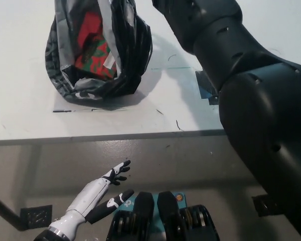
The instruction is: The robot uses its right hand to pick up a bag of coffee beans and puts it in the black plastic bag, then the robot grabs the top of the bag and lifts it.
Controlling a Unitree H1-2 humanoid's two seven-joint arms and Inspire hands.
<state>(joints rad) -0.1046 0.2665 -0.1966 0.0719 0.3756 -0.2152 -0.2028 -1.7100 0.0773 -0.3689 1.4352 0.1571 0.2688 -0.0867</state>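
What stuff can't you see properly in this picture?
- Right hand: in the head view the black right arm runs out past the top edge, so the hand itself is cut off.
- Top of the black plastic bag: cut off by the same edge.
- Coffee bag: only a red and green part shows; the bag's folds cover the rest.

The white left hand rests low, open.

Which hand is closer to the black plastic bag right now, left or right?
Right. The black right arm reaches over the table to the top of the black plastic bag; its hand is out of frame. The white left hand hangs open below the table edge, well clear of the bag.
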